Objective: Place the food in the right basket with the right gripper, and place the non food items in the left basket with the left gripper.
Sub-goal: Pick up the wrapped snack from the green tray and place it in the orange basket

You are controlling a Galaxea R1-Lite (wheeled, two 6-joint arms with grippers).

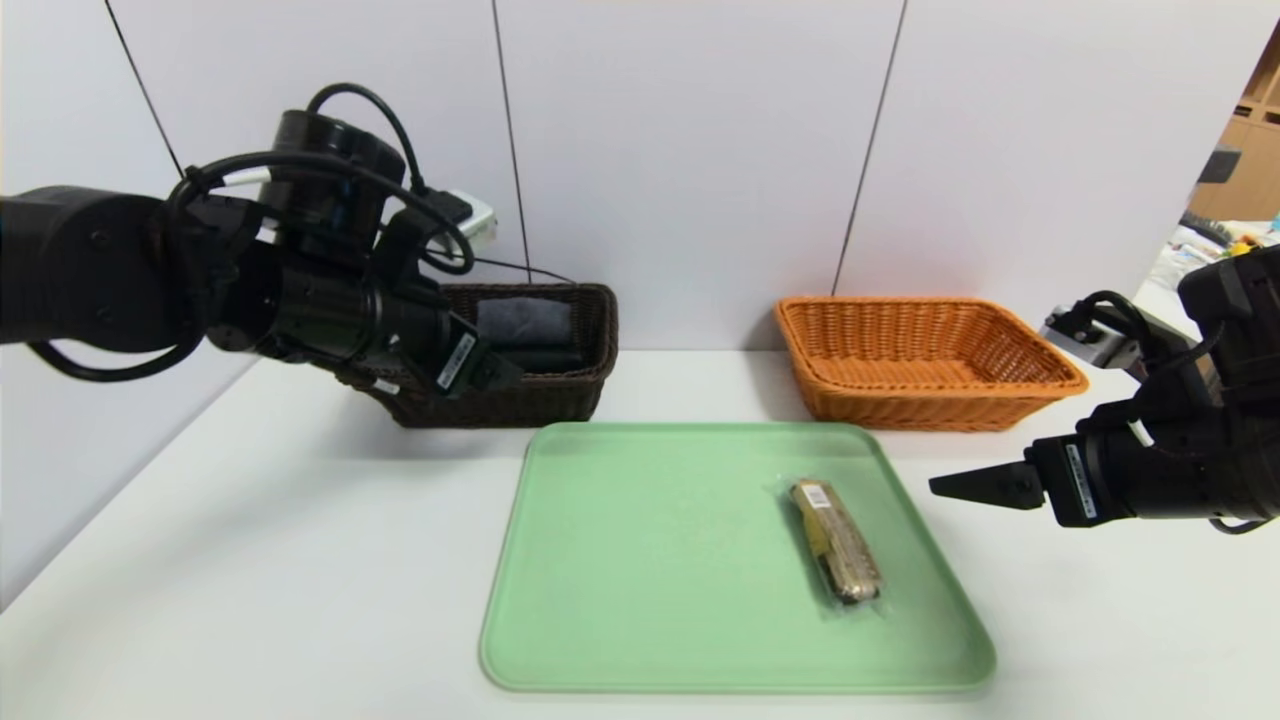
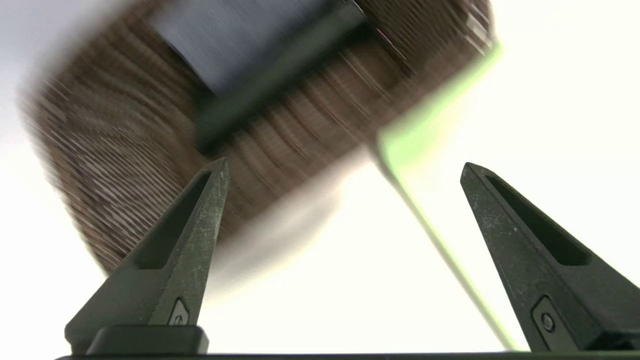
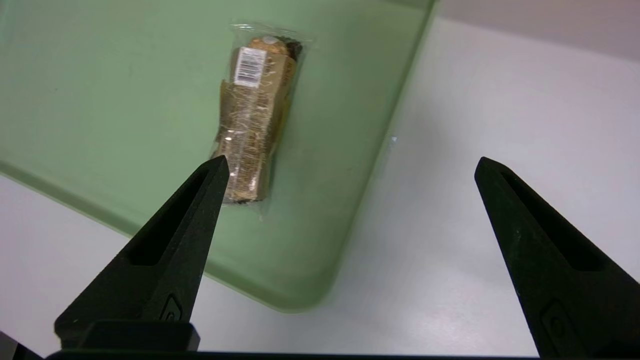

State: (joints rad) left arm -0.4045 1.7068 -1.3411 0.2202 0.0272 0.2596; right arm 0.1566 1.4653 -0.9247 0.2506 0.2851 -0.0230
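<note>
At the centre of the head view we see a green tray point(image 1: 650, 560) lying flat on the white counter point(image 1: 250, 560), and on its right half rests a clear-wrapped snack bar point(image 1: 835, 540), golden brown with a white barcode label at its far end, its length running roughly toward the back of the frame. Behind the tray, at upper centre-left, stands the dark brown basket point(image 1: 545, 395); inside it we make out a grey folded item point(image 1: 522, 322) lying against something darker that we cannot identify. At upper right stands the orange basket point(image 1: 930, 365), with only its woven floor showing. Our left hand point(image 1: 490, 372) hovers at the left of the frame, just in front of the dark basket's near wall and above the counter; in the left wrist view its fingers point(image 2: 190, 240) are spread wide with nothing between them, and the basket and a corner of the tray lie beyond them. Our right hand point(image 1: 965, 484) hangs at the right of the frame, above the counter just beside the tray's right edge, tips pointing toward the snack bar. In the right wrist view its fingers point(image 3: 185, 235) also stand wide apart and hold nothing, and the snack bar point(image 3: 255, 120) lies on the tray point(image 3: 100, 100) beyond them, untouched.
</note>
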